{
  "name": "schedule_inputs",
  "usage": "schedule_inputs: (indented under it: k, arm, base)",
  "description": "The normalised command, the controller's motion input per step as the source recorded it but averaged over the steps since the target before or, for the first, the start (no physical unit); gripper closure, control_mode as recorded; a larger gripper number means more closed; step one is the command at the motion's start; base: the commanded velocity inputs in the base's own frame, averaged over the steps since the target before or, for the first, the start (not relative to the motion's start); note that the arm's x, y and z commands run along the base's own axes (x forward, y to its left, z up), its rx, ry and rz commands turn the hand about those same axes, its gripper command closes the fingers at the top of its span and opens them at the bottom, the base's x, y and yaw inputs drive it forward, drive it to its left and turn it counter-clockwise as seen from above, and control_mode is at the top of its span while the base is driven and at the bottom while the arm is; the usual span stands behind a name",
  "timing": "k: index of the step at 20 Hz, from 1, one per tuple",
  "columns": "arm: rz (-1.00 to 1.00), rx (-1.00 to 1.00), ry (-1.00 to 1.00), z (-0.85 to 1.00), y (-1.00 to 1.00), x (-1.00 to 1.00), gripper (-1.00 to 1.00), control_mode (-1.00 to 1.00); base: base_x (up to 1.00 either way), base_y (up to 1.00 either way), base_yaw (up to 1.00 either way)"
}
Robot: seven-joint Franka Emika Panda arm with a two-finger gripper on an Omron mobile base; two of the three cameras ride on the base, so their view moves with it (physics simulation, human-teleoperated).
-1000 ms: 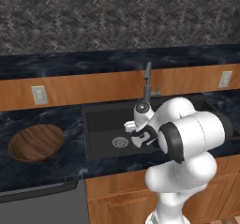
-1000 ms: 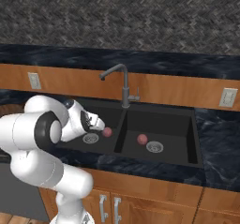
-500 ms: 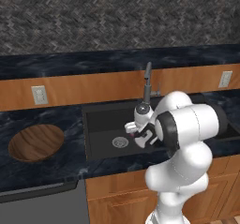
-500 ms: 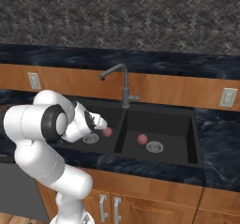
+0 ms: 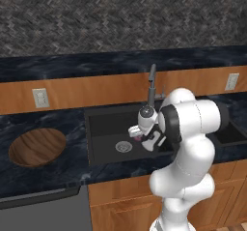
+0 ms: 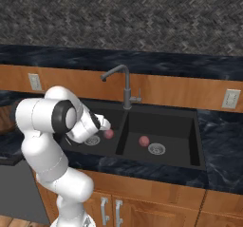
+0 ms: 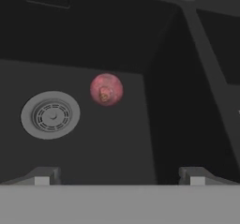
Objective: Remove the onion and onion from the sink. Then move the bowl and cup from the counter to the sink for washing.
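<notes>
Dark marble counter (image 5: pixel 43 123) runs under a wood backsplash strip, with the black double-basin sink (image 6: pixel 161 121) set into it and a grey gooseneck faucet (image 6: pixel 124 86) at the back between the basins. Your gripper (image 7: pixel 119 176) hangs well above the floor of the left basin, fingers (image 7: pixel 42 176) spread wide, nothing between them.

In the hand view, the near onion (image 7: pixel 106 89) lies ahead of the fingertips, roughly centred between them but a bit toward the left finger, on the basin floor and apart from both tips. Left of it and closer to you is that basin's round metal drain (image 7: pixel 50 115); onion and drain sit near each other, not touching. The basin divider (image 7: pixel 206 49) runs off to the right of the hand.

In the right base view, that onion (image 6: pixel 109 134) sits just past the hand, and the second onion (image 6: pixel 144 141) is beyond the divider in the other basin, just beside its drain (image 6: pixel 156 148).

You've got the wooden bowl (image 5: pixel 37 147) well off to the hand's left on the counter, upright. Can't spot the cup from these angles. Wall outlets (image 5: pixel 40 97) sit on the backsplash.
</notes>
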Motion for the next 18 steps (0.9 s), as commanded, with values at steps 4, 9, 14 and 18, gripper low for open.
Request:
schedule_inputs:
  k: [4,9,14,18]
  arm:
    - [0.03,0.00,0.00,-0.17,0.00,0.15,-1.00,-1.00]
    - [0.04,0.00,0.00,-0.16,0.00,0.14,-1.00,-1.00]
    - [0.02,0.00,-0.01,-0.14,0.00,0.17,-1.00,-1.00]
    - [0.03,0.00,-0.02,-0.09,0.00,0.18,-1.00,-1.00]
  base:
    - [0.00,0.00,0.00]
    - [0.00,0.00,0.00]
    - [0.00,0.00,0.00]
    - [0.00,0.00,0.00]
